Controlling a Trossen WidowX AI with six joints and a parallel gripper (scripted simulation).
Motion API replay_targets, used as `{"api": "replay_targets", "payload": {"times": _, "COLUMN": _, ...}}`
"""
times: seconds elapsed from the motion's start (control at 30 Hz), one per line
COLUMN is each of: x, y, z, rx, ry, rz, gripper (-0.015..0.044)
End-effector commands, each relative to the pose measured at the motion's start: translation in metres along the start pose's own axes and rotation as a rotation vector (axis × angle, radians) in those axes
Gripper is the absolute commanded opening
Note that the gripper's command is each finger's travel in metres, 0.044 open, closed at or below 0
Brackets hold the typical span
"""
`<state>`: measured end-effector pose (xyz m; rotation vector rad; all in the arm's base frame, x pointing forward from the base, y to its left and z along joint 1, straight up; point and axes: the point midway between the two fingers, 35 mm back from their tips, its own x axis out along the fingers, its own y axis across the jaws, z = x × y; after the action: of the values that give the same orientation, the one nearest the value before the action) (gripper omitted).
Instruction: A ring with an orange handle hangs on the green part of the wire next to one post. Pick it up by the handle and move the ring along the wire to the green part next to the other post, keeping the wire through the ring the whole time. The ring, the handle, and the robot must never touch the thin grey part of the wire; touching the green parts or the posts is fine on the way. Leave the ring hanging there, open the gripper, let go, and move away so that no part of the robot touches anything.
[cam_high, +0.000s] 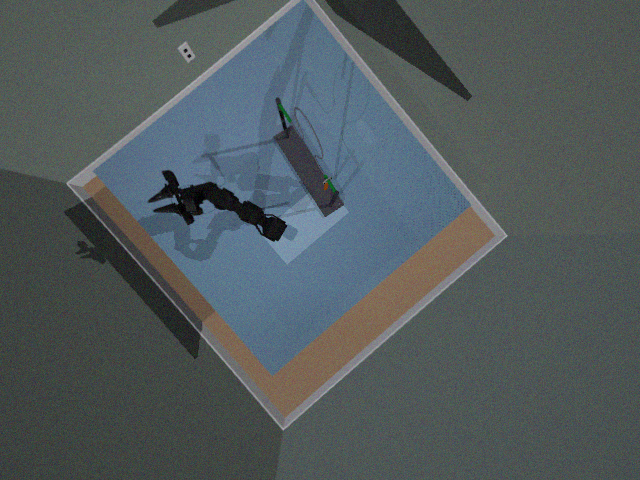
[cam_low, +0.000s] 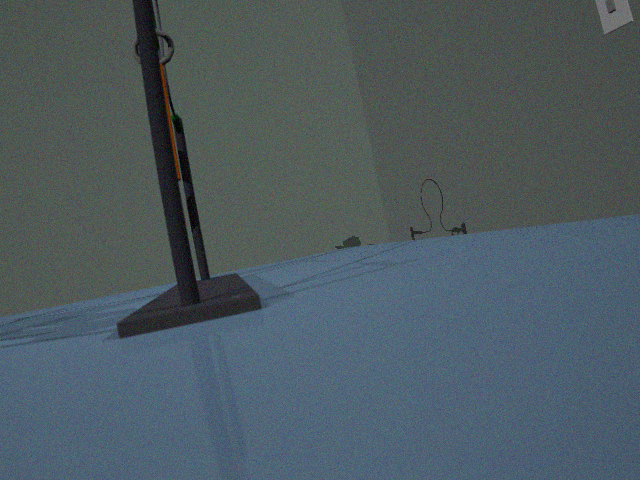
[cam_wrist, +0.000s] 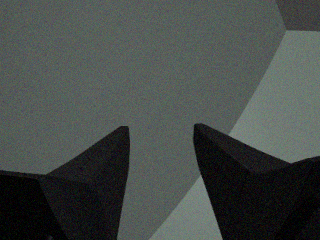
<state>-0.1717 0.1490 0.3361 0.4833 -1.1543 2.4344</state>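
Ring (cam_high: 329, 179) (cam_low: 170, 49) w/ its orange handle (cam_high: 325, 186) (cam_low: 170, 121) was at the 5 o'clock end of the dark base (cam_high: 305, 167) (cam_low: 222, 297) in top view, by the green wire part (cam_high: 332, 186) next to the near post (cam_high: 335, 198) (cam_low: 162, 155). Ext. view: handle hung toward 6 o'clock below the ring, partly behind that post; exact ring/wire contact was too small to tell.

Far post (cam_high: 282, 121) (cam_low: 199, 248) stood approx. 11 o'clock from the ring, w/ the other green part (cam_high: 284, 112) (cam_low: 177, 122) near its top. No transfer done yet; ring was at the opp. end.

Gripper (cam_high: 152, 205) (cam_wrist: 162, 134) was part-open, fingertips apart w/ nothing btwn. It was well apart from ring & handle, approx. 9 o'clock of the stand, pointing toward 9 o'clock near the table's L corner.

Arm (cam_high: 222, 197) ran from approx. 4 o'clock to 10 o'clock over the blue tabletop (cam_high: 361, 268) (cam_low: 413, 361), its lower-R end approx. 8 o'clock from the ring. Wood-colored strip (cam_high: 382, 304) lined the tabletop's 4-5 o'clock side. Wall outlet (cam_high: 186, 52) sat past the 10-11 o'clock edge. Wrist view: just fingers against grey-green bkgd.
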Motion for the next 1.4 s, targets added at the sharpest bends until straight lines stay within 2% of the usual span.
{"api": "replay_targets", "payload": {"times": 0.0, "x": -0.018, "y": -0.017, "z": -0.029, "rx": -0.004, "ry": 0.129, "rz": -0.065, "gripper": 0.016}}
{"api": "replay_targets", "payload": {"times": 0.33, "x": -0.068, "y": -0.058, "z": -0.071, "rx": -0.042, "ry": 0.371, "rz": -0.238, "gripper": 0.016}}
{"api": "replay_targets", "payload": {"times": 0.7, "x": -0.142, "y": -0.095, "z": -0.095, "rx": -0.067, "ry": 0.613, "rz": -0.458, "gripper": 0.016}}
{"api": "replay_targets", "payload": {"times": 1.37, "x": -0.296, "y": -0.122, "z": -0.08, "rx": -0.088, "ry": 0.97, "rz": -0.935, "gripper": 0.016}}
